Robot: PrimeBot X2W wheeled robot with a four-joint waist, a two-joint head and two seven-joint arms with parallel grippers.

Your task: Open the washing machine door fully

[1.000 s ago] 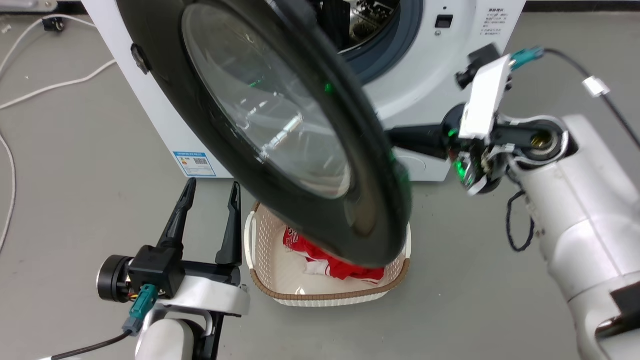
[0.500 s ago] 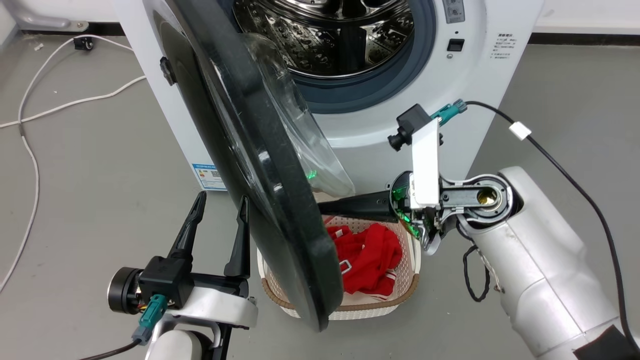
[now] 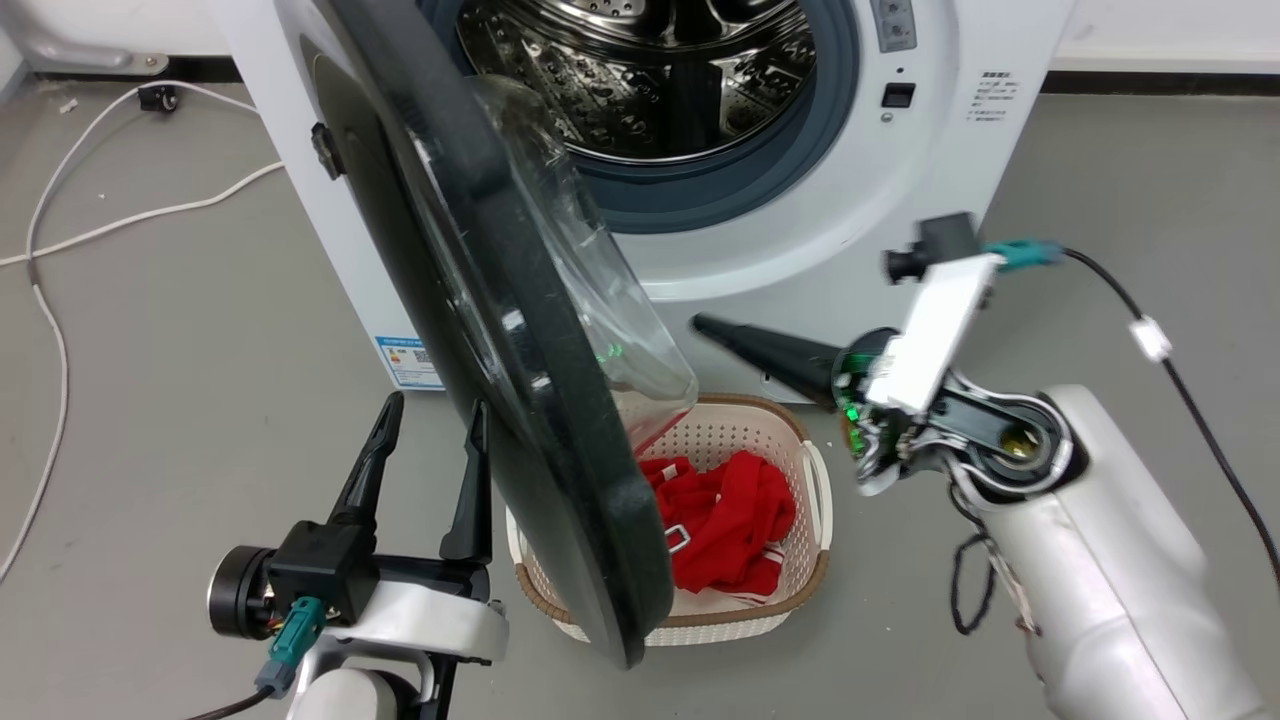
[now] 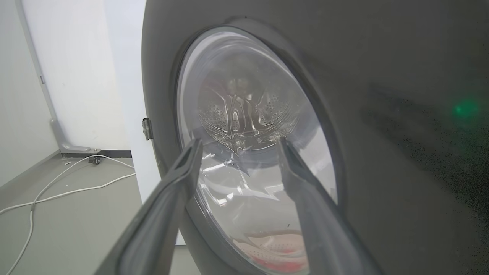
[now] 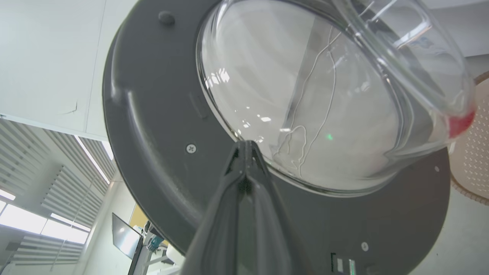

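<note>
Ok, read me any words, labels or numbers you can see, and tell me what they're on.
Nothing can be read.
Blue-edged sticker, low on the washing machine front: too small.
Grey printed lines at the front's upper right: too small.

The washing machine door (image 3: 560, 430) juts out between the left gripper (image 3: 432, 405) and the right gripper (image 3: 705, 326), above a basket (image 3: 745, 408) of clothes (image 3: 730, 510) before the machine (image 3: 800, 270)

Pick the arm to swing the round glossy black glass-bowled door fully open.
Right. The right gripper, shut, points at the door's inner bowl side and could push outward; the left gripper, open, faces the outer side, likely blocking the swing.
</note>
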